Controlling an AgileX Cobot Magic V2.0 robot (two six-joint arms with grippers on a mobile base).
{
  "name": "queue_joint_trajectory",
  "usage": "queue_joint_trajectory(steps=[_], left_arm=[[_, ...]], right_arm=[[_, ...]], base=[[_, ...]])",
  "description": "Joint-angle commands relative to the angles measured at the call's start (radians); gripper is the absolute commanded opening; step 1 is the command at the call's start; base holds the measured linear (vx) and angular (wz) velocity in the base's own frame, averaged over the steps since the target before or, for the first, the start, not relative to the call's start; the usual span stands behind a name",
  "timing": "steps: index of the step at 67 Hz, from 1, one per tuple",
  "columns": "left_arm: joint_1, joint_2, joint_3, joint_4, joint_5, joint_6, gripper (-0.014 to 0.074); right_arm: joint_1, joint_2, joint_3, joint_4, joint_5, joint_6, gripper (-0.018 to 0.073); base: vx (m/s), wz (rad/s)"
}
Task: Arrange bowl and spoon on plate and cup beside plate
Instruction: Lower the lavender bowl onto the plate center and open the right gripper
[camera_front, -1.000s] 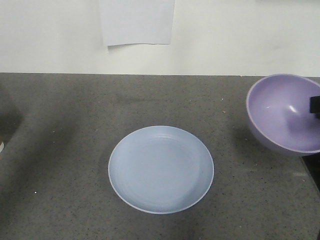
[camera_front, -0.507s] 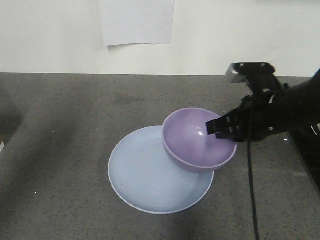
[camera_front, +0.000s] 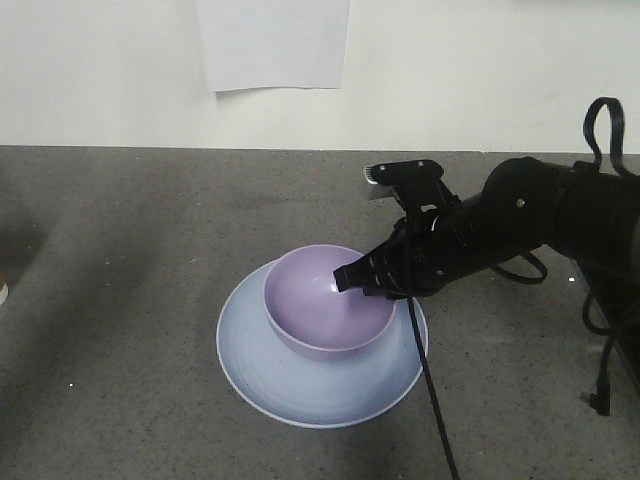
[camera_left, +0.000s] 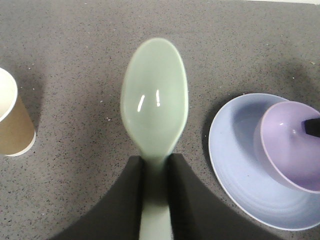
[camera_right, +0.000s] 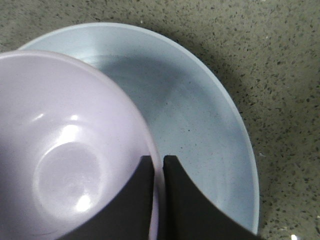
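The lavender bowl (camera_front: 320, 300) is held just above the pale blue plate (camera_front: 300, 395) in the middle of the counter. My right gripper (camera_front: 350, 280) is shut on the bowl's right rim. In the right wrist view one finger is inside the bowl (camera_right: 65, 140), the other outside over the plate (camera_right: 200, 115), with the right gripper (camera_right: 158, 162) pinching the rim. My left gripper (camera_left: 156, 165) is shut on the handle of the mint-green spoon (camera_left: 155, 100), held above the counter. The brown cup (camera_left: 12, 125) stands upright to its left. The plate (camera_left: 240, 170) and bowl (camera_left: 290, 145) are to its right.
The counter (camera_front: 120, 250) is dark grey and speckled, ending at a white wall with a sheet of paper (camera_front: 273, 45) taped to it. A black cable (camera_front: 430, 400) hangs from my right arm across the plate's right edge.
My right arm has carried the bowl from the far right, leftward and down, to just over the plate. The plate has not moved.
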Motion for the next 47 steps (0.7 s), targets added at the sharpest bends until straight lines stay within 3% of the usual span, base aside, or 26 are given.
queue_joint_trajectory(steps=[1,29,47], left_arm=[[-0.004,-0.01,-0.022,0.0,-0.056,-0.009,-0.0006],[-0.004,-0.01,-0.022,0.0,-0.056,-0.009,-0.0006],[-0.004,-0.01,-0.022,0.0,-0.056,-0.009,-0.0006]], right_arm=[[-0.002,-0.018,-0.035,0.017,-0.045,-0.002,-0.0004],[-0.002,0.005,-0.035,0.018,-0.042,-0.003,0.0039],[-0.002,0.005,-0.035,0.018,-0.042,-0.003,0.0258]], base=[[0.0,0.0],[0.0,0.0],[0.0,0.0]])
